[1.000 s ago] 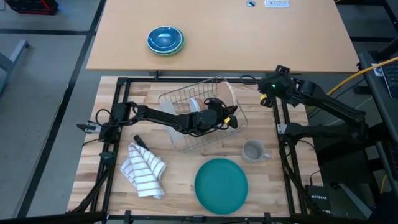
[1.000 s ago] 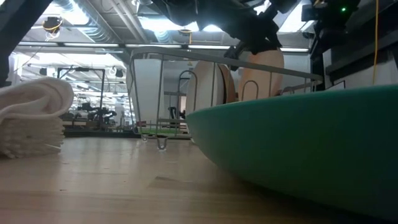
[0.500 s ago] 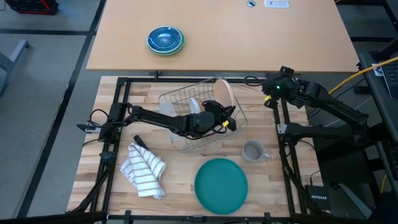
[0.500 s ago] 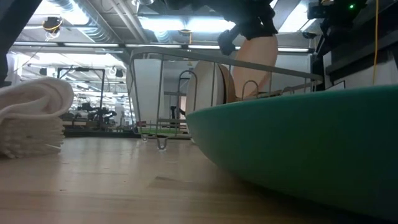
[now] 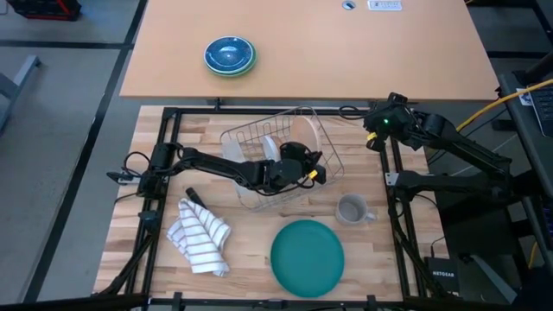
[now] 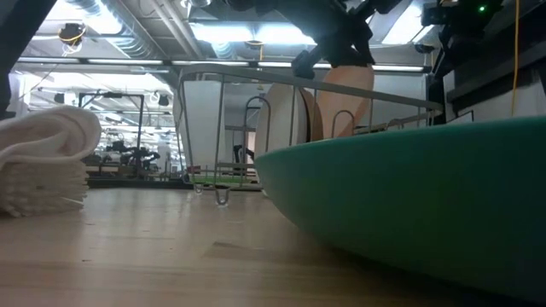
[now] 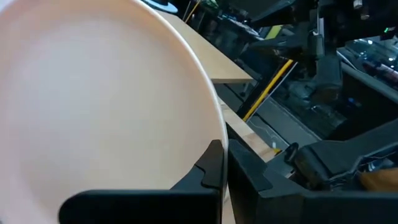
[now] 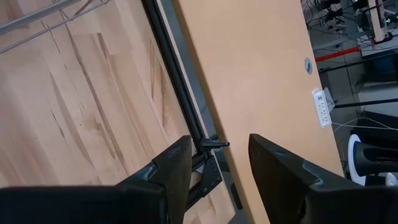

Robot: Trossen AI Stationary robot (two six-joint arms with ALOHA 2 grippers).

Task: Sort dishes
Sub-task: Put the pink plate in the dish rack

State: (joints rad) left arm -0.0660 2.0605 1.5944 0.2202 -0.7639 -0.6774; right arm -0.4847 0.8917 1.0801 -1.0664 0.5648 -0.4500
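The tan plate point(image 5: 326, 145) stands on edge in the wire dish rack point(image 5: 246, 136), leaning a little in the low view point(image 6: 345, 98). My left gripper point(image 5: 309, 164) is shut on its upper rim. The small white plate point(image 5: 270, 147) stands upright in the rack just left of it point(image 6: 286, 111). The dark green plate point(image 5: 308, 252) lies flat on the table near the front edge. My right gripper point(image 8: 214, 168) is open and empty at the table's far right corner point(image 5: 378, 128). My left gripper pinches the tan plate's rim point(image 7: 219, 134) between its two fingers, one on each face, at the plate's top point(image 6: 334, 66). The fingers come from above and from the table's left. The plate is near upright with its lower part inside the rack; the green plate hides its foot.
A grey mug point(image 5: 352, 209) stands right of the rack's near corner. A striped towel point(image 5: 200, 235) lies bunched at the near left. Blue bowls point(image 5: 230, 55) sit on the far table. The black frame rail point(image 8: 186, 118) runs beside my right gripper.
My left gripper has gone a little toward the table's left edge with the tan plate. The plate has turned a little, closer to the white plate.
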